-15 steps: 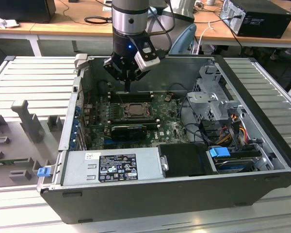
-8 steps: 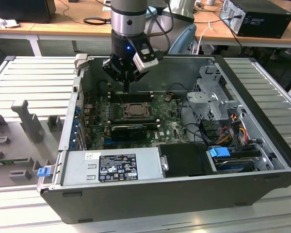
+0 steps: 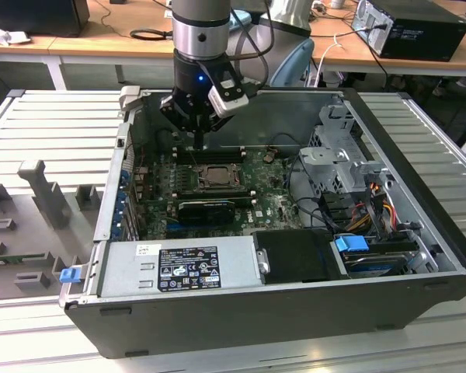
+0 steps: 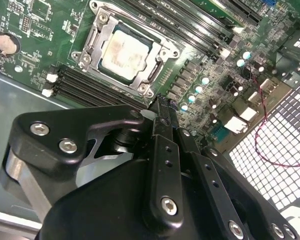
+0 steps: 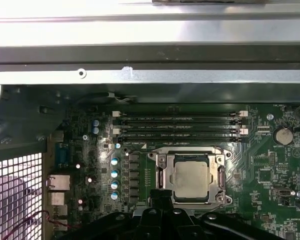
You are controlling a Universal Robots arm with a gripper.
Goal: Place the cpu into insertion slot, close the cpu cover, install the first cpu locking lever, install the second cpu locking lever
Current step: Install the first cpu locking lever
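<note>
- Green circuit board (image 5: 270, 210) lies flat in the open computer case (image 3: 279, 311), with the insertion slot (image 4: 87, 59) near its middle. I place everything else from that slot.
- Pale metal shows inside the slot: the cpu (image 4: 124, 52) is seated there, flat and square to the rim as far as I can judge.
- Around the chip, the cpu cover (image 4: 157, 67) is folded down onto the slot, its window framing the chip's top.
- I cannot tell whether either locking lever is hooked down.
- The jaws are pressed together and pinch nothing. They hang above the board, just beside one corner of the slot, with the arm (image 3: 198, 31) rising straight above them.
- My worry is how crowded the slot's surroundings are. The memory slots (image 5: 180, 125) run along two opposite sides, and a row of capacitors (image 5: 114, 173) stands near another.
- If the jaws come down slightly off line, they could catch the cover's edge and lift it, or knock a capacitor.
- If the cover is not fully flat, I judge that pressing on it could skew the chip in the slot.
</note>
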